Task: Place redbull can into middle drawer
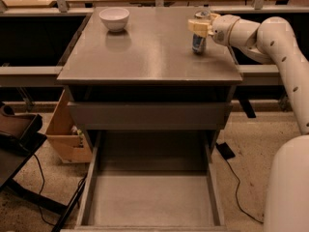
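Note:
The redbull can [198, 43] stands upright on the grey cabinet top [145, 52], near the middle of its right edge. My gripper [200, 26] reaches in from the right and is shut around the upper part of the can, which still rests on the top. The middle drawer [149, 202] is pulled out wide open below the cabinet front. Its flat grey floor is bare and low thin walls run along both sides.
A white bowl [114, 18] sits at the left rear of the cabinet top. A closed drawer front [147, 115] is above the open drawer. A cardboard box [67, 129] and a dark chair [17, 134] stand at the left. A cable [236, 182] lies on the floor at the right.

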`<state>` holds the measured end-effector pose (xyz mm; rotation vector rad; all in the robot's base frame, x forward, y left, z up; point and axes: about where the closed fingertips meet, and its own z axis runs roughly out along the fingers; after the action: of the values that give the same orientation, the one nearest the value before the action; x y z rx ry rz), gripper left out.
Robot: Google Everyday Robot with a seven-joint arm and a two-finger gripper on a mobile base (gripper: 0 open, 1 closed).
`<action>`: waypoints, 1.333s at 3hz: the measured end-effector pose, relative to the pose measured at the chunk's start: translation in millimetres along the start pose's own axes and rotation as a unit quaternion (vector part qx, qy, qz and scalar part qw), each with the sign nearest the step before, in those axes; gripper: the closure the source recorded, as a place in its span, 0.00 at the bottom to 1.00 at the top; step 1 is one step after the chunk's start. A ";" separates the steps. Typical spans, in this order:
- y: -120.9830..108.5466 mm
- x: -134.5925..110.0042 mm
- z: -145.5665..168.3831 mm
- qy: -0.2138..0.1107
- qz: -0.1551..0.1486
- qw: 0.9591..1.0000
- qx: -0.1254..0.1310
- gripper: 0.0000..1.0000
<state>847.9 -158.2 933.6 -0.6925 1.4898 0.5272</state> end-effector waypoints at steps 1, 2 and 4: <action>32.4 -44.6 -36.4 -0.024 -0.014 1.000 0.001 1.00; 70.9 -84.7 -88.3 -0.048 -0.030 0.998 0.013 1.00; 177.8 -56.1 -173.4 -0.010 -0.047 0.999 -0.015 1.00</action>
<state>597.9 -148.7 981.0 -0.7758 1.4260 0.4837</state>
